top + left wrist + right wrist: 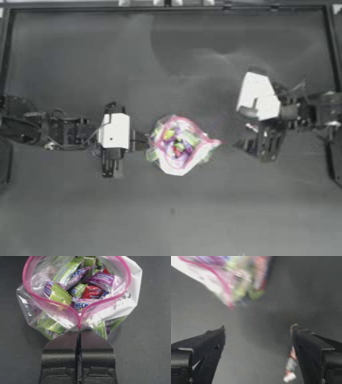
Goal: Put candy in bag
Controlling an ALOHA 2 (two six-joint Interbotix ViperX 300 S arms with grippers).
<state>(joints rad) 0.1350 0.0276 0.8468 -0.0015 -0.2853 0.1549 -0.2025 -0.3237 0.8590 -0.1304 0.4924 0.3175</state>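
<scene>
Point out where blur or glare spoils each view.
Top view: pale glare streaks the table. Left wrist view: sharp, left gripper pinching the bag. Right wrist view: bag smeared by blur, candy soft beside the open right gripper.

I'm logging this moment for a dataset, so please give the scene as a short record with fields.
bag: bag at table centre, mouth open, wrapped sweets inside
left gripper: left gripper shut on the bag's pink strip, at the bag's left side
right gripper: right gripper open, right of the bag, not touching it
candy: candy against the inner face of one right jaw, outside the bag
table: dark table
</scene>
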